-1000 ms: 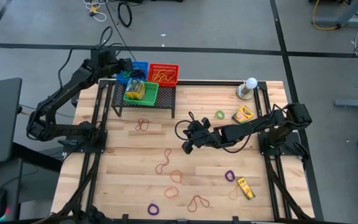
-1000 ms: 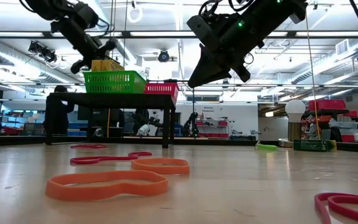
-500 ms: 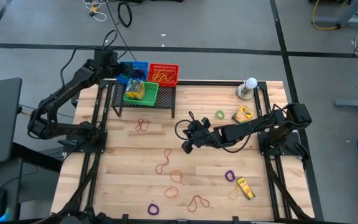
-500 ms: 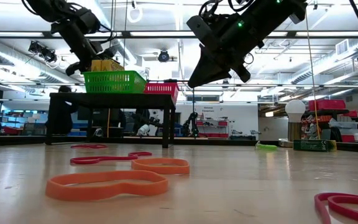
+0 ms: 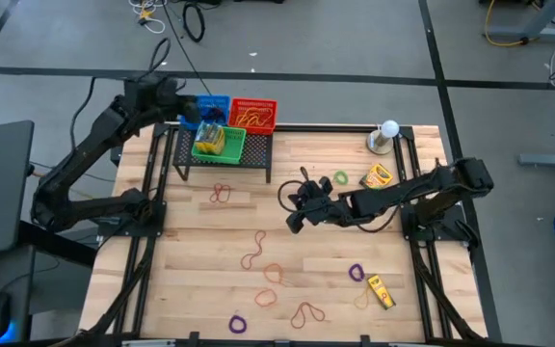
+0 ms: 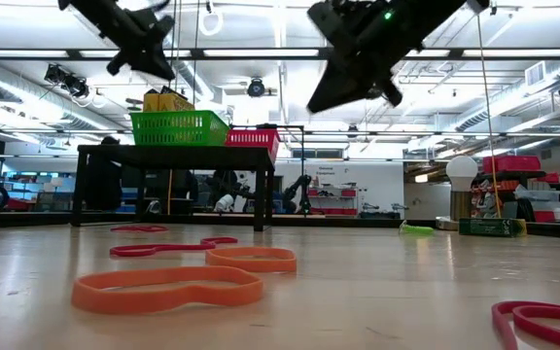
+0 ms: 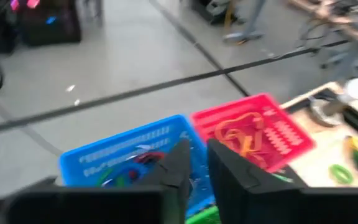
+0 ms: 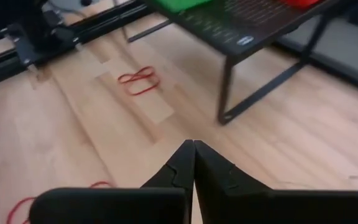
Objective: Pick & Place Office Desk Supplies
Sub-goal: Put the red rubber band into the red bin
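Rubber bands lie flat on the wooden table: three red ones, orange ones (image 5: 273,273), purple ones (image 5: 356,273) and a green one (image 5: 341,178). Two yellow crayon boxes (image 5: 378,176) (image 5: 382,291) lie at the right. My left gripper (image 7: 197,149) hangs above the blue basket (image 7: 129,155), its fingers a narrow gap apart with nothing between them. My right gripper (image 8: 193,146) is shut in the air over the table's middle (image 5: 293,224); nothing shows between its fingers.
A black stand (image 5: 222,162) at the far left carries the blue basket, a red basket (image 5: 253,114) with orange bands and a green basket (image 5: 220,142) with a yellow box. A white ball on a round base (image 5: 387,133) stands at the far right.
My left gripper has risen from just over the baskets. My right gripper has risen a little over the table's middle and stays shut.
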Robot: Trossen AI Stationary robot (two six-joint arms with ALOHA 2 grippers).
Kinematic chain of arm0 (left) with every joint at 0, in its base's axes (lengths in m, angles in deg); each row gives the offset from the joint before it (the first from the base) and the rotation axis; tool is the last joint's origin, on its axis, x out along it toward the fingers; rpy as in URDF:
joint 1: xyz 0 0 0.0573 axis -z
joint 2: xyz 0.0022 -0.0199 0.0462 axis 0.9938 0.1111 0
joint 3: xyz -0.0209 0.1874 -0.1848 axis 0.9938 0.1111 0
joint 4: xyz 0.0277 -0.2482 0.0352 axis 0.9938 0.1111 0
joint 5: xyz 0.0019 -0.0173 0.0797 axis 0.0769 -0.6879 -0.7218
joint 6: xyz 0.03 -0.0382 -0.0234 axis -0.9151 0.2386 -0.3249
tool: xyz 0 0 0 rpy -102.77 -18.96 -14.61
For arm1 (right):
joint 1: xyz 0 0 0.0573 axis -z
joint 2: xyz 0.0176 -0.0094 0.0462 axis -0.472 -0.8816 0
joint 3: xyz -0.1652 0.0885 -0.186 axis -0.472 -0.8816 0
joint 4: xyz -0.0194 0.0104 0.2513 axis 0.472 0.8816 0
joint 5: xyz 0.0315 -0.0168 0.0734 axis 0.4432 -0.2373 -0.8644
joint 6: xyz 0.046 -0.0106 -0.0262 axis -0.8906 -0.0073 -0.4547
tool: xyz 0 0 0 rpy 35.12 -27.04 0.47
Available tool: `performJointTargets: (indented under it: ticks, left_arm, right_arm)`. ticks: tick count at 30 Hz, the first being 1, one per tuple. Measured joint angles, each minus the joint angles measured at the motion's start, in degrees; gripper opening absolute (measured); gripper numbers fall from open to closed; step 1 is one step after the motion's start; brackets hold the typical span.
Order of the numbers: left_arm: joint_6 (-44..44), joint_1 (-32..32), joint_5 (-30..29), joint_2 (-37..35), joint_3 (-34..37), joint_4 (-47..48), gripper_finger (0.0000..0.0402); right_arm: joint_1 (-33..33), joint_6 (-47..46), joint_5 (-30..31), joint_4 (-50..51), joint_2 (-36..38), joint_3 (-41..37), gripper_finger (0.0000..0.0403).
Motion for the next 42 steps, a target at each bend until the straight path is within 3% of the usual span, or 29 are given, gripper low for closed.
performJointTargets:
  ticks: [3,8,14,20,26,29,32,38,42]
  left_arm:
    - [-1.9,5.2,-0.2,-3.3,2.9,-4.3,0.0014]
    - [-1.2,15.8,0.6,-6.3,7.7,-12.7,0.0008]
    - [-0.9,30.6,-3.6,-4.7,10.1,-16.0,0.0008]
    - [1.0,43.8,-11.5,-0.3,10.1,-18.4,0.0008]
    - [11.0,51.2,-9.5,5.2,10.1,-18.0,0.0015]
    - [13.2,54.8,-11.8,8.5,10.1,-17.9,0.0017]
    - [15.5,58.3,-14.8,12.3,10.1,-16.9,0.0013]
    - [25.7,63.9,-16.7,21.1,10.1,-15.2,0.0008]
    - [33.4,68.0,-18.0,26.3,10.1,-14.9,0.0010]
  right_arm:
    - [0.9,0.0,1.3,4.5,3.8,0.0,0.0013]
    - [4.0,1.1,0.2,13.2,9.5,-0.4,0.0011]
    - [10.2,3.2,-11.2,3.4,16.6,-11.8,0.0005]
    - [15.9,-1.5,-21.0,6.3,22.1,-19.4,0.0004]
    - [17.3,-0.3,-21.7,11.0,22.5,-19.6,0.0009]
    - [17.0,-0.2,-21.8,12.4,22.5,-19.6,0.0010]
    - [17.1,0.3,-21.6,9.8,22.6,-22.0,0.0010]
    - [17.4,-0.4,-27.0,-0.9,23.0,-29.4,0.0004]
    - [16.3,0.3,-27.0,-1.4,23.0,-30.3,0.0009]
